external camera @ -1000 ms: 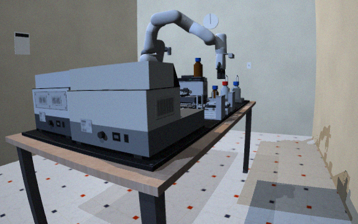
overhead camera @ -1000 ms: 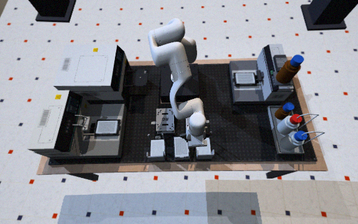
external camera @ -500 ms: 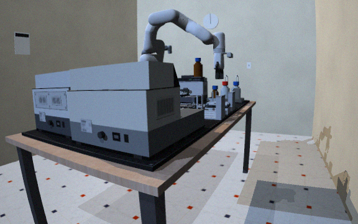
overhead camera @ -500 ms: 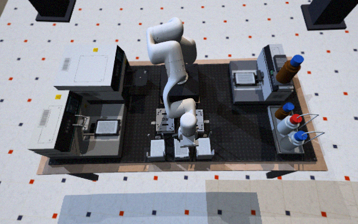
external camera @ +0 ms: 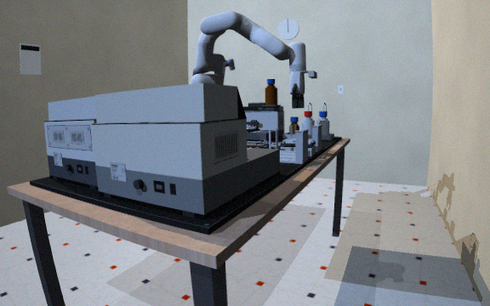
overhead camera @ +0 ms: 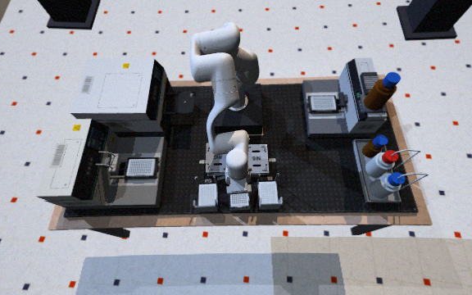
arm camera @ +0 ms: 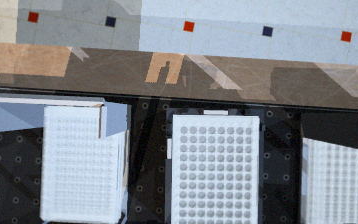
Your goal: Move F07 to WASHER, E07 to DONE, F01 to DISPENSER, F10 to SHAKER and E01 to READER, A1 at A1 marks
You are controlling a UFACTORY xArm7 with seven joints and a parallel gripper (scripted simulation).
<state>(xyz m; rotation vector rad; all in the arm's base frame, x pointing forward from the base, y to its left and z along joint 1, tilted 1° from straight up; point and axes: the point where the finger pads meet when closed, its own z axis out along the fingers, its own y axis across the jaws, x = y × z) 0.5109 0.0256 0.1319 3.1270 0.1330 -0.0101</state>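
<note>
Three white well plates lie in a row below our gripper (external camera: 298,102), whose fingers stand fully apart and grip nothing; the fingers themselves stay out of the wrist view.

Left of the fingers, one plate (arm camera: 81,165) sits deep inside a rack (arm camera: 115,119), its pale walls rising round it and its wells reading as very fine dots. A strip of dark perforated deck (arm camera: 147,165) separates that rack from the middle spot.

Directly under the fingers we see the middle plate (arm camera: 215,170), the nearest and sharpest, with large round wells in even rows and a plain white rim. It rests higher than the left plate, with narrow dark gaps on both long sides.

Right of the fingers, a third plate (arm camera: 341,182) shows only partly, cut by the frame edge, with a dark wall (arm camera: 332,129) over its far end.

Beyond all three runs the wooden table edge (arm camera: 260,82), then tiled floor (arm camera: 230,25). No plate labels are readable to us.

In the exterior view the gripper hangs well above the racks, with open air all round.
</note>
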